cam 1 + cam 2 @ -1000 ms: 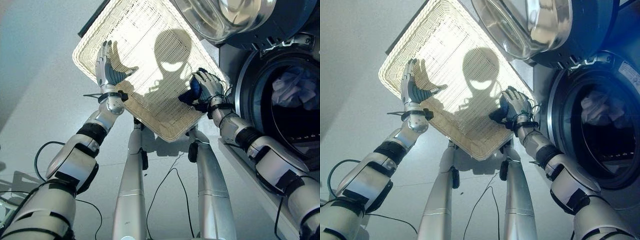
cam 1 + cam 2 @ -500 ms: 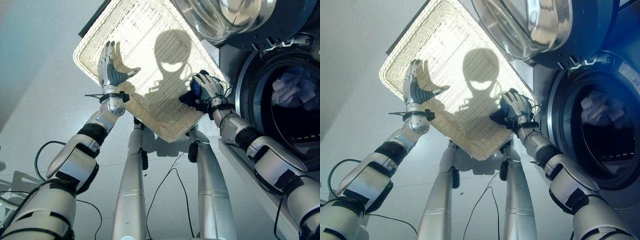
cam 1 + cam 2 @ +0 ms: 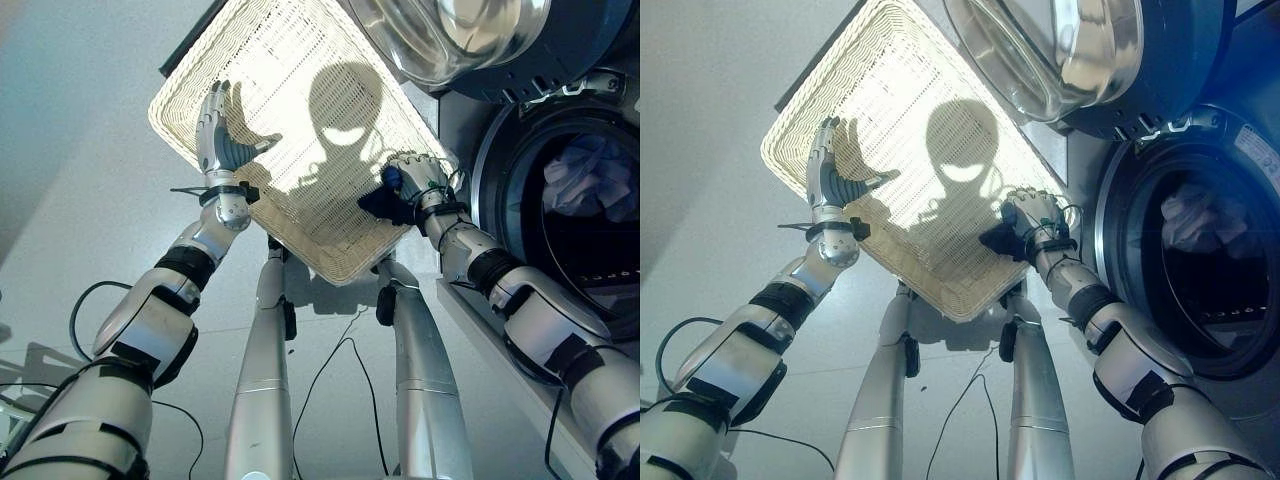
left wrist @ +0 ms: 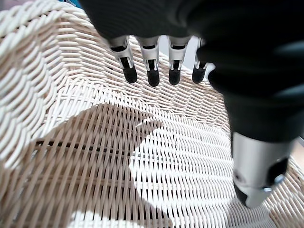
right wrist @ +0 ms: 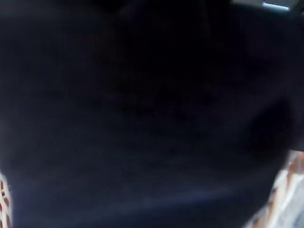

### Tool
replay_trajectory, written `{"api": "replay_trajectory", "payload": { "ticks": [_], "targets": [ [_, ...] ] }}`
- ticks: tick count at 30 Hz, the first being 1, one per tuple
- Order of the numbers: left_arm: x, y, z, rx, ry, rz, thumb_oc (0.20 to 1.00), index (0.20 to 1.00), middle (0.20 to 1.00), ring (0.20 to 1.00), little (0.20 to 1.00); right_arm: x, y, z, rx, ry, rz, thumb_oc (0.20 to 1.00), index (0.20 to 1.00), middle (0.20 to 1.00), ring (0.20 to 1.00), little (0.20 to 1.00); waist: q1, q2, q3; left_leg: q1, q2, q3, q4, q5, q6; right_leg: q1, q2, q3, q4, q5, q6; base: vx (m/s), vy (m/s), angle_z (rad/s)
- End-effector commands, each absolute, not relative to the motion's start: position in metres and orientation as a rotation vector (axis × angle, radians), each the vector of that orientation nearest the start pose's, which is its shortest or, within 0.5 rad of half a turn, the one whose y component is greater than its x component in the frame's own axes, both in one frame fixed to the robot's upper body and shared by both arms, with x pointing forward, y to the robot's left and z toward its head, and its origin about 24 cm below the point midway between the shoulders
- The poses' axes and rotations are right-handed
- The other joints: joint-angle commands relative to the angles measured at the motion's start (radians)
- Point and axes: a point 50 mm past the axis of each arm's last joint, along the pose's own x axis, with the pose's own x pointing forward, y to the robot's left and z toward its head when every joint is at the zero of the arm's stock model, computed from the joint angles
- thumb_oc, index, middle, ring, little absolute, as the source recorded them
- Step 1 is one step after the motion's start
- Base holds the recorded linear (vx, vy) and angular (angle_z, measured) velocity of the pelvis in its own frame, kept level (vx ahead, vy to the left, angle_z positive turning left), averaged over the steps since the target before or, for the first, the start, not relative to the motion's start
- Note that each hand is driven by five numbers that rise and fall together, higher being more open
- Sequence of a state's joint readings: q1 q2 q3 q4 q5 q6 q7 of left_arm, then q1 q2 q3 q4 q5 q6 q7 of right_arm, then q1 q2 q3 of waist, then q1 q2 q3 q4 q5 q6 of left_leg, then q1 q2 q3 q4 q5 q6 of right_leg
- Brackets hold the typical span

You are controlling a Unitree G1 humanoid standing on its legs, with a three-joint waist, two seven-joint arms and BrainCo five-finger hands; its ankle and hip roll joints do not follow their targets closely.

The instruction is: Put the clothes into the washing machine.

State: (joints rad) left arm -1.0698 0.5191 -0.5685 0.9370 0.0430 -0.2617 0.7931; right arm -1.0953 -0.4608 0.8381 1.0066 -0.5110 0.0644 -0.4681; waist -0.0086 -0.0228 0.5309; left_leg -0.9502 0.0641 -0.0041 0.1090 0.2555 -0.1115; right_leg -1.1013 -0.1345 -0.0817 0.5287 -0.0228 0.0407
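Here, right hand [image 3: 420,182] clutching dark cloth [image 3: 385,203] at basket [image 3: 300,60] edge, left hand [image 3: 218,140] flat, fingers straight, washer drum [image 3: 590,215] open beside.

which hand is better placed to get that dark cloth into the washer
The right hand: its fingers are curled on the dark cloth at the basket edge nearest the washing machine opening. The left hand is open at the far side.

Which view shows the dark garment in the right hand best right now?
The left eye view: the dark garment lies in the wicker basket under the curled right hand. The right eye view matches. The right wrist view sees dark cloth, no outline.
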Motion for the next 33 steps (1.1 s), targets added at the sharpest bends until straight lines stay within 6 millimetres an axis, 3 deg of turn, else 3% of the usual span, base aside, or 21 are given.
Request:
{"api": "replay_trajectory", "payload": {
  "ticks": [1,2,6,7,8,9,14,17,25,29,33],
  "targets": [
    [0.398,0.180,0.232,0.621,-0.664,0.547,1.000,1.000,1.000,1.000,1.000,0.401,-0.186,0.131,-1.311,-0.177,-0.163,0.200,0.200,0.200,0.200,0.200,-0.027,0.053,-0.011,-0.043,-0.052,0.018,0.107,-0.096,-0.006,0.072,0.060,-0.022,-0.269,0.183,0.098,0.00,0.000,0.00],
    [0.398,0.180,0.232,0.621,-0.664,0.546,1.000,1.000,1.000,1.000,1.000,0.401,-0.185,0.131,-1.258,-0.173,-0.162,0.200,0.200,0.200,0.200,0.200,-0.028,0.053,-0.011,-0.043,-0.052,0.017,0.107,-0.096,-0.006,0.072,0.060,-0.021,-0.269,0.184,0.098,0.00,0.000,0.00],
    [0.396,0.185,0.227,0.626,-0.649,0.542,1.000,1.000,1.000,1.000,1.000,0.398,-0.171,0.138,-0.737,-0.172,-0.142,0.200,0.200,0.200,0.200,0.200,-0.035,0.045,-0.011,-0.047,-0.050,0.018,0.114,-0.098,-0.010,0.064,0.064,-0.016,-0.260,0.180,0.096,0.00,0.000,0.00],
    [0.396,0.185,0.227,0.626,-0.649,0.542,1.000,1.000,1.000,1.000,1.000,0.398,-0.171,0.138,-0.737,-0.172,-0.142,0.200,0.200,0.200,0.200,0.200,-0.035,0.045,-0.011,-0.047,-0.050,0.018,0.114,-0.098,-0.010,0.064,0.064,-0.016,-0.260,0.180,0.096,0.00,0.000,0.00],
    [0.395,0.186,0.225,0.631,-0.644,0.542,1.000,1.000,1.000,1.000,1.000,0.395,-0.165,0.144,-0.523,-0.188,-0.114,0.200,0.200,0.200,0.200,0.200,-0.040,0.039,-0.011,-0.047,-0.050,0.020,0.117,-0.101,-0.011,0.064,0.067,-0.014,-0.259,0.179,0.095,0.00,0.000,0.00],
    [0.394,0.188,0.224,0.634,-0.641,0.545,1.000,1.000,1.000,1.000,1.000,0.392,-0.161,0.150,-0.415,-0.224,-0.084,0.200,0.200,0.200,0.200,0.200,-0.043,0.035,-0.011,-0.047,-0.050,0.021,0.118,-0.102,-0.012,0.062,0.068,-0.014,-0.257,0.179,0.094,0.00,0.000,0.00],
    [0.391,0.191,0.220,0.649,-0.634,0.559,1.000,1.000,1.000,1.000,1.000,0.378,-0.152,0.167,-0.044,-0.312,-0.025,0.200,0.200,0.200,0.200,0.200,-0.058,0.015,-0.011,-0.046,-0.043,0.027,0.118,-0.104,-0.016,0.059,0.070,-0.011,-0.252,0.179,0.096,0.01,0.014,-0.02],
    [0.389,0.193,0.219,0.656,-0.632,0.567,1.000,1.000,1.000,1.000,1.000,0.374,-0.156,0.176,0.056,-0.354,-0.026,0.200,0.200,0.200,0.200,0.200,-0.062,0.008,-0.011,-0.044,-0.040,0.030,0.119,-0.106,-0.017,0.059,0.072,-0.009,-0.249,0.181,0.098,0.00,0.005,-0.01],
    [0.386,0.205,0.217,0.674,-0.628,0.577,1.000,1.000,1.000,1.000,1.000,0.362,-0.179,0.198,0.369,-0.487,-0.025,0.200,0.200,0.200,0.200,0.200,-0.071,-0.007,-0.011,-0.038,-0.034,0.030,0.113,-0.117,-0.021,0.062,0.073,-0.003,-0.253,0.182,0.106,0.00,0.000,-0.02],
    [0.386,0.215,0.220,0.694,-0.627,0.576,1.000,1.000,1.000,1.000,1.000,0.361,-0.216,0.200,0.637,-0.543,-0.093,0.200,0.200,0.200,0.200,0.200,-0.076,-0.017,-0.011,-0.034,-0.033,0.028,0.112,-0.127,-0.022,0.066,0.073,-0.001,-0.260,0.185,0.110,0.00,-0.002,-0.01],
    [0.386,0.222,0.221,0.707,-0.631,0.574,1.000,1.000,1.000,1.000,1.000,0.361,-0.255,0.189,0.783,-0.567,-0.215,0.200,0.200,0.200,0.200,0.200,-0.077,-0.021,-0.011,-0.032,-0.031,0.026,0.112,-0.137,-0.023,0.073,0.069,-0.005,-0.270,0.189,0.114,0.00,-0.016,0.00]
  ]
}}
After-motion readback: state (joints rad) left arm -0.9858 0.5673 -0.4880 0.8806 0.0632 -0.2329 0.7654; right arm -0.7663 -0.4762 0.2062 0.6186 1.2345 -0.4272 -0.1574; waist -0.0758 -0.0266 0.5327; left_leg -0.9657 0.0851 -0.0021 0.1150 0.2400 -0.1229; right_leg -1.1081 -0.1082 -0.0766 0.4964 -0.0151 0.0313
